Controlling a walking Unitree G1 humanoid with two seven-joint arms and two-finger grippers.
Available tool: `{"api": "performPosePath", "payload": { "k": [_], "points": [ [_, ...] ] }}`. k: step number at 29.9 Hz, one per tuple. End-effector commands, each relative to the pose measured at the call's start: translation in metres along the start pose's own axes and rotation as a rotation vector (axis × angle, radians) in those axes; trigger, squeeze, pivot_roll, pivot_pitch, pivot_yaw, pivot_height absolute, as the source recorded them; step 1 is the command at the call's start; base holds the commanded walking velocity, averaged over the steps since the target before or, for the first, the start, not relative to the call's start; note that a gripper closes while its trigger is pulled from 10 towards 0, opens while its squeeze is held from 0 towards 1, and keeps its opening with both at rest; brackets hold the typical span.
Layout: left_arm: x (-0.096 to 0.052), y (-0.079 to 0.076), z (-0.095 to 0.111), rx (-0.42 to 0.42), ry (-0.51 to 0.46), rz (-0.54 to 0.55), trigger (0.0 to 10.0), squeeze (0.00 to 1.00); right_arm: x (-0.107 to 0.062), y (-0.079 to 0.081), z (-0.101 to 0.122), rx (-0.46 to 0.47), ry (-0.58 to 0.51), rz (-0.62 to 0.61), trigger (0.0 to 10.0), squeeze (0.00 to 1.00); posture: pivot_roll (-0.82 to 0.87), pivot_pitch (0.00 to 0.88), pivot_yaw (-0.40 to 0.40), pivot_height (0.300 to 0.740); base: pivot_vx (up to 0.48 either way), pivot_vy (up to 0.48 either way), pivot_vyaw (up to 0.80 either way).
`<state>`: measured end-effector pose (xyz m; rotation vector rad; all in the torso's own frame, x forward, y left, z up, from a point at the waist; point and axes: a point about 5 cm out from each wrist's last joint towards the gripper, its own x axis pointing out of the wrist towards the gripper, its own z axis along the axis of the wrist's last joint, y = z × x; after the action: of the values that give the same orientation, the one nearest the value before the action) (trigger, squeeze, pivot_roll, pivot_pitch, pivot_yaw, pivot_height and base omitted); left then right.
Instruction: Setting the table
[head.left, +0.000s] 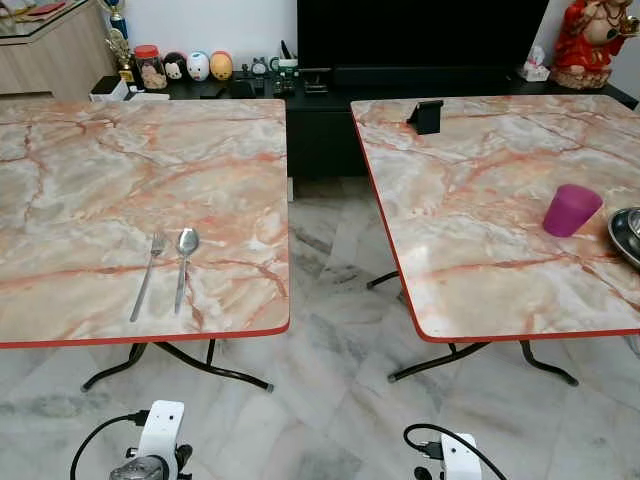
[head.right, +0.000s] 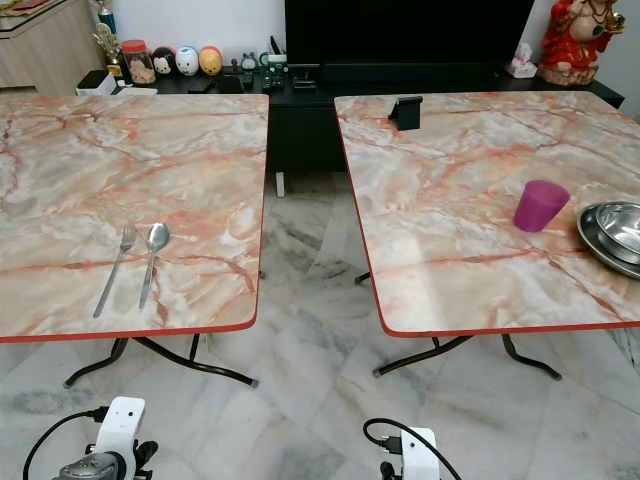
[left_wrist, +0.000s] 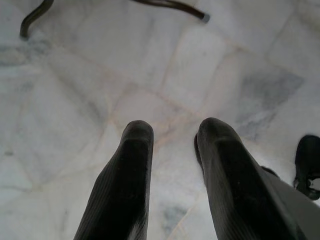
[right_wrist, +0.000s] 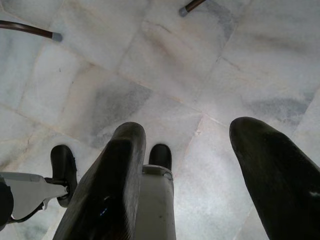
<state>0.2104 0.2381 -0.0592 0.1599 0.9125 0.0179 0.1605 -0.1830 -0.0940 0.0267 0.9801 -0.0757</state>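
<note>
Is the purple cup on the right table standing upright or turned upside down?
Cannot tell for sure. The purple cup stands on end on the right table, tilted slightly, wider at the top; no opening is clearly visible.

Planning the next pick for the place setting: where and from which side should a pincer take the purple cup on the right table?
Grip the purple cup across its side walls, coming from the table's near edge. It stands upright, apart from the steel bowl on its right.

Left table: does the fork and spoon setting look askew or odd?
Slightly. The fork and spoon lie side by side near the left table's front edge, both tilted, with no plate. The purple cup and metal bowls sit on the right table.
</note>
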Motion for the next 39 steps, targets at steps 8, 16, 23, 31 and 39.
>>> {"api": "performPosePath", "payload": {
  "k": [8,16,23,31,39],
  "points": [
    [0.001,-0.008,-0.001,-0.042,-0.017,-0.017,10.0,0.0,0.001,-0.002,0.004,0.016,-0.017,-0.01,10.0,0.0,0.02,0.006,-0.01,0.74,0.0,0.0,0.0],
    [-0.001,-0.002,-0.007,-0.101,-0.016,0.013,10.0,0.0,0.001,-0.002,0.004,0.002,-0.014,-0.008,10.0,0.0,0.02,0.009,-0.009,0.74,0.0,0.116,0.0],
    [-0.001,-0.001,-0.006,-0.102,-0.023,0.016,10.0,0.0,0.001,0.0,0.004,0.006,-0.008,0.005,10.0,0.0,0.02,0.0,-0.008,0.74,0.0,0.32,0.56],
    [-0.001,0.0,-0.007,-0.088,-0.016,0.02,10.0,0.0,0.001,0.001,0.003,0.005,-0.004,0.01,10.0,0.0,0.02,0.0,-0.004,0.74,0.0,0.323,0.0],
    [-0.002,0.002,-0.009,-0.095,-0.012,0.035,10.0,0.0,0.001,0.002,0.003,0.017,-0.01,0.019,10.0,0.0,0.02,0.0,-0.008,0.74,0.0,0.341,0.0]
  ]
}}
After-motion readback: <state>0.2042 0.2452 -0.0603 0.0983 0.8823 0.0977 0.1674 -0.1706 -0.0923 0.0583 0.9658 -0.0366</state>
